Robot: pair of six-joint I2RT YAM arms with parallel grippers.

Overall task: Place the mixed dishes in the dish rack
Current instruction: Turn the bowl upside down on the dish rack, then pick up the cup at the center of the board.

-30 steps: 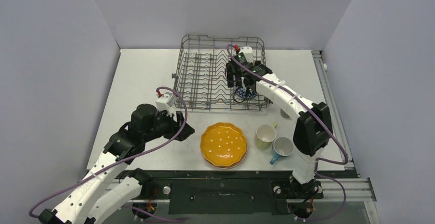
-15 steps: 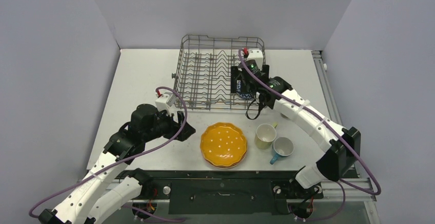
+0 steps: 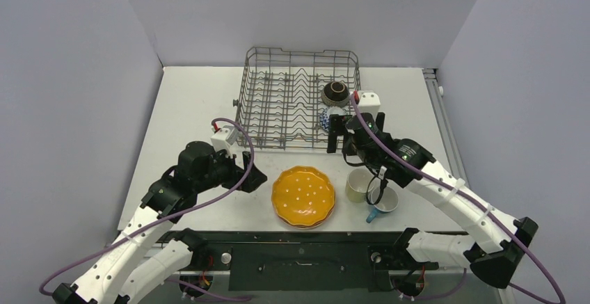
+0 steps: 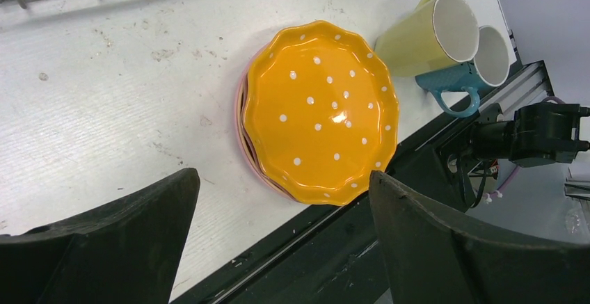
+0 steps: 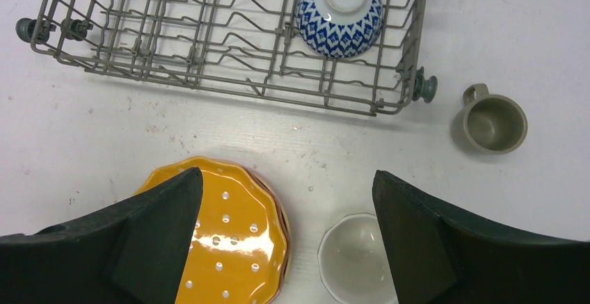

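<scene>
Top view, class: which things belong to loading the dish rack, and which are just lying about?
Job: dish rack, dark brown bowl, patterned bowl, orange plate stack, pale-yellow mug, blue mug, grey mug.
Just there: black front frame, side rail.

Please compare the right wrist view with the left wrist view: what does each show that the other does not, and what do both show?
Only the right wrist view: the blue-white patterned bowl, upside down inside the dish rack, and the grey mug outside the rack, beside it. Only the left wrist view: the blue mug, next to the pale-yellow mug. Both: the orange plate, the pale-yellow mug, and the rack, though the left wrist view catches only its edge.
</scene>
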